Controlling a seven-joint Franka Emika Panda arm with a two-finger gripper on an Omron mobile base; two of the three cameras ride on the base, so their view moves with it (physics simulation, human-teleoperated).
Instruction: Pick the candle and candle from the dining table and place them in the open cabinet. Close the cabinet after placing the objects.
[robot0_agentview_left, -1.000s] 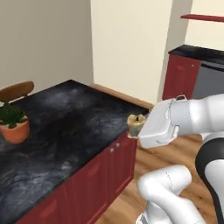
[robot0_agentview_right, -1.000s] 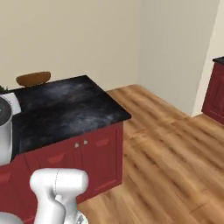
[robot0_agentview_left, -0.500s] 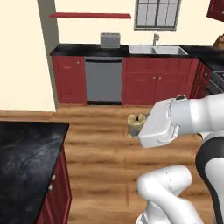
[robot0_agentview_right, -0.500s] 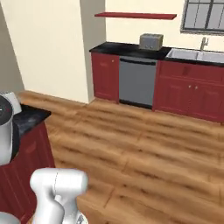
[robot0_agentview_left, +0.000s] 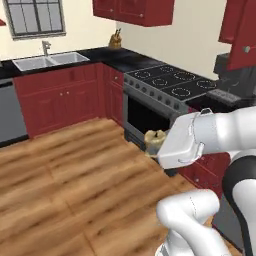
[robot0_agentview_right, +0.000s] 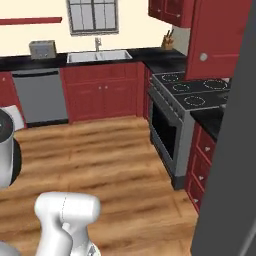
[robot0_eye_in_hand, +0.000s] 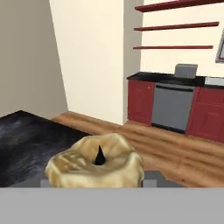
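**Examiner:** What is recorded of the gripper (robot0_agentview_left: 161, 144)?

**Inspector:** In the left base view it is found at the front of the white hand, out over the wooden floor (robot0_agentview_left: 65, 175). A squat tan-yellow jar candle (robot0_agentview_left: 155, 138) is seated at its tip, with nothing beneath it. The candle is therefore taken as clamped between the fingers, which are set partly apart to the width of the jar. The fingertips themselves are hidden by the hand and the candle.

**Examiner:** Is the candle confirmed elsewhere?

**Inspector:** Yes. In the hand view the jar candle (robot0_eye_in_hand: 96, 167) is seen close at the bottom, upright, with a lumpy wax rim and a short black wick (robot0_eye_in_hand: 99, 155). The black marbled top of the dining table (robot0_eye_in_hand: 26, 142) is seen behind it to the left, and the candle is clear of that top.

**Examiner:** What is noted of the surroundings?

**Inspector:** Ahead of the arm a black cooktop (robot0_agentview_left: 175, 82) is set over an oven (robot0_agentview_left: 142, 117). A steel sink (robot0_agentview_left: 42, 61) is let into the black counter under a window (robot0_agentview_left: 35, 17), and a knife block (robot0_agentview_left: 116, 39) is stood in the corner. In the right base view a toaster (robot0_agentview_right: 42, 49) is placed on the counter above a grey dishwasher (robot0_agentview_right: 40, 95).

**Examiner:** And the cabinet?

**Inspector:** A dark red cabinet door (robot0_agentview_right: 220, 35) with a round silver knob (robot0_agentview_right: 203, 57) is noted high up, beside the cooktop. Whether it is open cannot be told, and the candle is held well apart from it.
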